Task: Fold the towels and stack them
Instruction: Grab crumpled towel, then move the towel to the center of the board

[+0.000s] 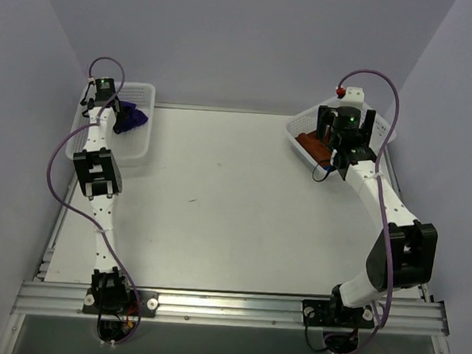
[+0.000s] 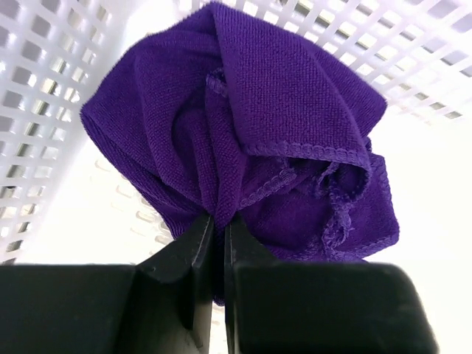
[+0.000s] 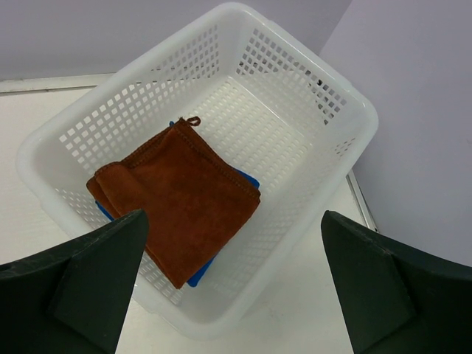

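**Left hand.** The left hand (image 2: 219, 221) is clamped on the purple towel (image 2: 258, 133). Its two fingers (image 2: 193, 251) stand almost together, with a thin fold of cloth pinched between them. The grip sits at the near lower edge of the towel. The rest of the towel is bunched in loose folds beyond the fingertips, with a stitched hem showing. The pinch takes only a small amount of fabric, probably so that the towel can be drawn out and hang free for spreading.

**Purple towel.** It lies crumpled inside the left basket (image 1: 144, 98) at the far left corner of the bench (image 1: 217, 208). Mesh walls rise on both sides of it. It is not yet folded. Whether it rests on the basket floor or is already raised cannot be told.

**Right hand.** The right hand (image 3: 232, 215) holds nothing and its fingers are spread wide. It hovers above the right basket (image 3: 354, 103) at the far right corner, well apart from the left arm.

**Stack.** The brown towel (image 3: 177, 206) lies folded flat on the floor of the right basket. It rests on a blue towel (image 3: 199, 279), of which only the edges show. This basket appears to serve as the stacking place.

**Next step (judgement).** Lift the purple towel clear of the mesh and carry it to the open middle of the bench. A thin pinch may slip, or the cloth may snag on the wall.
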You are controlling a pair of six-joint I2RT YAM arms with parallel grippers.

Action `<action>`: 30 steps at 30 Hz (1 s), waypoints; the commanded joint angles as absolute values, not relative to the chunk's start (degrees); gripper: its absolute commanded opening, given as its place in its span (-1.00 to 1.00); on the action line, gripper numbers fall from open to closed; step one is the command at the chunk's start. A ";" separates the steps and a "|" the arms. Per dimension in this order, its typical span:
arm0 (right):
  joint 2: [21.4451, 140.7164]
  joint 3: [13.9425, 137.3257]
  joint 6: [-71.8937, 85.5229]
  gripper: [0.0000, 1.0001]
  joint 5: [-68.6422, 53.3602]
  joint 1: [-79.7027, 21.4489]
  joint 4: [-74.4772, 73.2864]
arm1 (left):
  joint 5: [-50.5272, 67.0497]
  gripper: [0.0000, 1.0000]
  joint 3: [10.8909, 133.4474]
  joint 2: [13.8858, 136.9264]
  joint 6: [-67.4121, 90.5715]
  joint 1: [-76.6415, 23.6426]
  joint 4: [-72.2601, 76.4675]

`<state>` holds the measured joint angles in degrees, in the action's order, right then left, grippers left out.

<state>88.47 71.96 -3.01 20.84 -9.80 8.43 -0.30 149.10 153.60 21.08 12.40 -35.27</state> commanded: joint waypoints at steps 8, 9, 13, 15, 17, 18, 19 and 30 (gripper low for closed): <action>78.15 68.04 1.82 1.00 19.34 -10.11 8.35 | -0.45 -0.95 147.05 131.71 19.42 11.78 -30.85; 77.09 67.07 3.32 1.00 19.51 -10.19 8.52 | 0.00 -0.95 144.69 129.40 19.86 11.60 -30.41; 69.36 61.63 10.53 1.00 19.17 -10.11 6.86 | 1.23 -0.95 136.60 117.80 20.21 9.15 -29.97; 66.29 59.95 13.25 1.00 16.11 -10.20 5.54 | 1.23 -0.95 133.96 110.94 20.22 6.60 -30.67; 62.15 58.11 15.11 1.00 13.99 -10.37 2.57 | 0.79 -0.95 131.58 104.98 19.78 4.23 -32.16; 59.53 57.57 15.81 1.00 12.93 -10.46 1.50 | 0.53 -0.95 131.14 102.85 19.51 1.35 -33.73; 58.11 56.87 16.86 1.00 11.09 -10.46 0.54 | 0.01 -0.95 130.26 100.74 19.60 0.19 -34.01; 43.25 50.71 18.81 1.00 3.52 -10.90 -10.19 | 10.72 -0.92 83.67 66.64 35.57 -21.08 -15.14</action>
